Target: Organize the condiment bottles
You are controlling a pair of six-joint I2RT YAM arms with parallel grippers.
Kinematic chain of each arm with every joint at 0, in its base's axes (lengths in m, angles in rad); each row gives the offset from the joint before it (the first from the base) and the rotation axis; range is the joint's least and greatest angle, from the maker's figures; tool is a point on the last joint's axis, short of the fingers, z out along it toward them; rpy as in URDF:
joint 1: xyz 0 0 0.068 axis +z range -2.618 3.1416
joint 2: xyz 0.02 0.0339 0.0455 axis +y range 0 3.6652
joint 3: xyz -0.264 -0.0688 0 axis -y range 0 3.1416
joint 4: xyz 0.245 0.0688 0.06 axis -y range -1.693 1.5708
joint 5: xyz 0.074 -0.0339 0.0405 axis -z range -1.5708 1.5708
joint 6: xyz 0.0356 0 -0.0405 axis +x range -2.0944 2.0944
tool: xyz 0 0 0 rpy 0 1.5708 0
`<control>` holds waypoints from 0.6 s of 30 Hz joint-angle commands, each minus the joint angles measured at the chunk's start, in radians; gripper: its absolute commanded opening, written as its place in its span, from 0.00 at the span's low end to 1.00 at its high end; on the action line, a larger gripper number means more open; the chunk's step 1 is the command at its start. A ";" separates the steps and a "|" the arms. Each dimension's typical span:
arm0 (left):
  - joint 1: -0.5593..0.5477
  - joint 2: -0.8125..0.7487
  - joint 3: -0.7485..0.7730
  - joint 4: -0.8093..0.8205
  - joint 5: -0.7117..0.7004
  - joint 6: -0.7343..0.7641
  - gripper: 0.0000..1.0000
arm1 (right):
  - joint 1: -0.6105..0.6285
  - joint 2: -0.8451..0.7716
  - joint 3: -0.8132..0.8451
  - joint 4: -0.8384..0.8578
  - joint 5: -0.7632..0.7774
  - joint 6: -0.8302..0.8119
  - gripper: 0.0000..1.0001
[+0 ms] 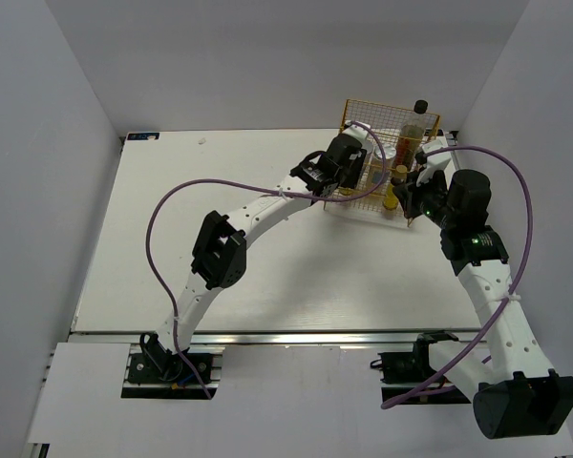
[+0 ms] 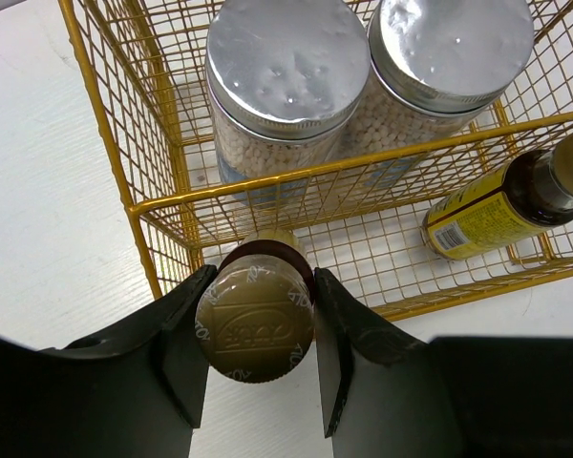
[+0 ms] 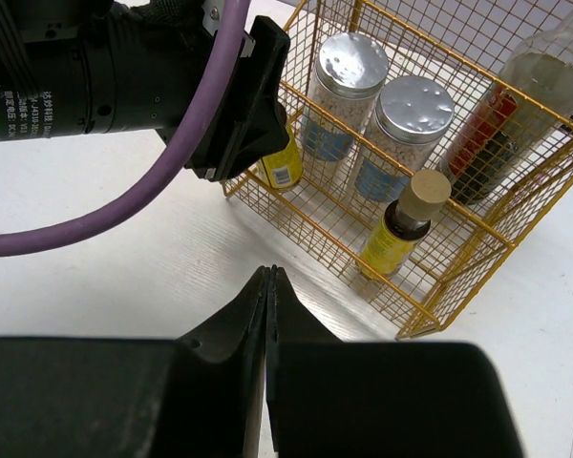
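Left wrist view, closest in: the tan cap of a tiny brown bottle (image 2: 255,329) is filling the gap between the black fingers (image 2: 177,343). The left gripper (image 2: 265,275) is pinching this bottle on both sides just below the cap and holding it upright.

The held bottle is sitting at the front left corner of the yellow wire rack (image 2: 153,205). Its base is hidden, so I cannot tell whether it is inside the front compartment or just outside it.

Two white silver-topped cylinders (image 2: 286,67) (image 2: 454,48) are standing side by side, touching, in the rack's rear section.

The second tiny yellow-labelled bottle (image 3: 401,224) is standing upright in the front compartment, in front of the cylinders.

The taller amber red-labelled bottle (image 3: 501,134) is occupying the rack's far right corner, its black cap rising above the wire in the overhead view.

The right gripper (image 3: 268,277) is hanging over the white table (image 1: 172,239) just in front of the rack, with its jaws pressed fully together and gripping nothing.
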State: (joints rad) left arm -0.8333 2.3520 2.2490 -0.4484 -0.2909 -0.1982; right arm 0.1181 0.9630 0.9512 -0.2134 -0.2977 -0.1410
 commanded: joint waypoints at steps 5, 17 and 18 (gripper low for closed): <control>-0.004 -0.008 0.007 0.042 -0.024 0.002 0.34 | -0.008 -0.021 -0.005 0.045 -0.004 0.006 0.00; -0.006 0.006 -0.005 0.036 -0.030 0.000 0.47 | -0.014 -0.024 -0.012 0.051 -0.009 0.014 0.00; -0.007 0.006 -0.008 0.033 -0.034 0.000 0.48 | -0.015 -0.024 -0.012 0.051 -0.008 0.014 0.00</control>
State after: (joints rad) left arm -0.8337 2.3886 2.2459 -0.4381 -0.3027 -0.1989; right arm 0.1104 0.9615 0.9501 -0.2073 -0.2977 -0.1371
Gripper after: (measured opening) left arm 0.513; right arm 0.019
